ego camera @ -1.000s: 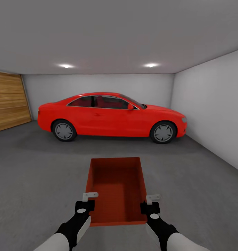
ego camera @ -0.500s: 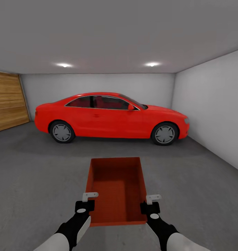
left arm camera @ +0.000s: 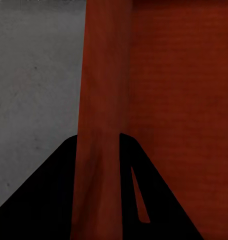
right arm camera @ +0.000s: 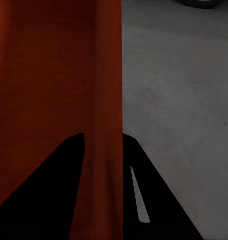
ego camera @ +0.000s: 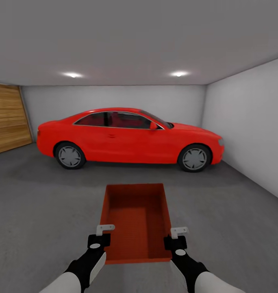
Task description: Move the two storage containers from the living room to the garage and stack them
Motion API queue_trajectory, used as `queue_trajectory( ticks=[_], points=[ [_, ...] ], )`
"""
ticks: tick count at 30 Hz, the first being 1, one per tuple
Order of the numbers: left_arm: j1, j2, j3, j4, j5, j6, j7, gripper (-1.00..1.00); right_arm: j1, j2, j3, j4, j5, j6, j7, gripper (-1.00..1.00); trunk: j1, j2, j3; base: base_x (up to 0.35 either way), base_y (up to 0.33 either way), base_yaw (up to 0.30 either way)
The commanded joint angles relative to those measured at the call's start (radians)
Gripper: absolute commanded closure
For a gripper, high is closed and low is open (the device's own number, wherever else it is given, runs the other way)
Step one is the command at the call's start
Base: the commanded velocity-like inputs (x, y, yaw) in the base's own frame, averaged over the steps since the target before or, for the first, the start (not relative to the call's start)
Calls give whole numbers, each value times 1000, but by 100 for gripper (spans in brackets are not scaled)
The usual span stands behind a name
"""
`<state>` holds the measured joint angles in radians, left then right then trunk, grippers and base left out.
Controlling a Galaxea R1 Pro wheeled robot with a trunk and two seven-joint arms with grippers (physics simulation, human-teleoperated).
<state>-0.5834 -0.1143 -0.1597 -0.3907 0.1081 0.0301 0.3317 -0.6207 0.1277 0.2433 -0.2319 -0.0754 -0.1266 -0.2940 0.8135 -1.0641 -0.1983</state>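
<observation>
**Both claws clamped on one bin, garage floor open ahead**

Left gripper [ego camera: 101, 238] pinches the left wall of the storage container [ego camera: 135, 219]; right gripper [ego camera: 176, 240] pinches its right wall, one finger inside and one outside each. Both forearms reach forward, level, the bin between them above the floor [ego camera: 41, 203]. Beyond the claws lies bare concrete, then a red car [ego camera: 129, 138]; a grey wall [ego camera: 248, 126] bounds the right side.

The storage container [ego camera: 135, 221] between the black grippers was plain orange-red. Beyond them stood a bright red car [ego camera: 129, 138] on the mottled dark grey floor [ego camera: 41, 203], beside a wood-plank door [ego camera: 9, 118].
</observation>
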Motion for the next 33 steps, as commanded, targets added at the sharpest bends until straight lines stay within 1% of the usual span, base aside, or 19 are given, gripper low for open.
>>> queue_trajectory(
  ticks=[1, 4, 7, 33],
  points=[
    [-1, 10, 8, -5, -11, -64, 8, 100, -1, -1, -7, 2, -17, -2, 7, 100, 1, -1, -1, 322, 0, 0],
    [-1, 10, 8, -4, -11, -64, 8, 100, -1, -1, -7, 2, -17, -1, 7, 100, 1, -1, -1, 322, 0, -37],
    [-1, 11, 8, -4, -11, -64, 7, 100, -1, 0, -7, 3, -17, -1, 6, 100, 1, -1, -1, 322, 0, -184],
    [-1, 12, 8, -4, -11, -64, 7, 100, -1, 0, -7, 3, -18, -1, 7, 100, 1, -1, -1, 322, 0, -279]
  ],
)
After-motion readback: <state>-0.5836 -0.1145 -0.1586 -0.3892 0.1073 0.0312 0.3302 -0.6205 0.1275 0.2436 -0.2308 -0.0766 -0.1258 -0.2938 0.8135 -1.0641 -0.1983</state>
